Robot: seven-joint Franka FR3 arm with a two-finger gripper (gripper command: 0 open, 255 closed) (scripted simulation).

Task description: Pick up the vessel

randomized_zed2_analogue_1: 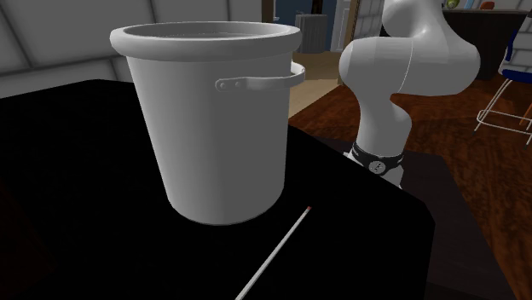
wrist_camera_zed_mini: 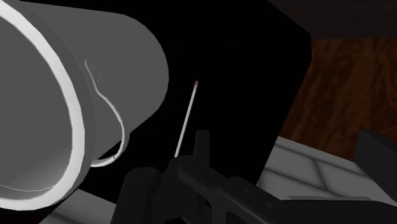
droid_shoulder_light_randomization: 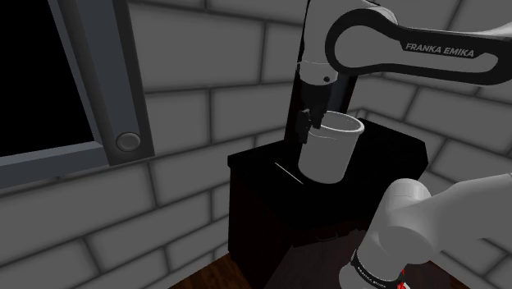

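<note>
The pale grey, bucket-shaped vessel with a thin wire handle [randomized_zed2_analogue_1: 213,128] stands upright on the black table top [randomized_zed2_analogue_1: 77,170], its long axis vertical. The all-black gripper [droid_shoulder_light_randomization: 308,125] hangs just beside its rim, on the shoulder view's left. Its fingers [wrist_camera_zed_mini: 202,145] stand apart and hold nothing. The vessel lies wholly outside them, so I judge the jaws must shift sideways over the wall.
</note>
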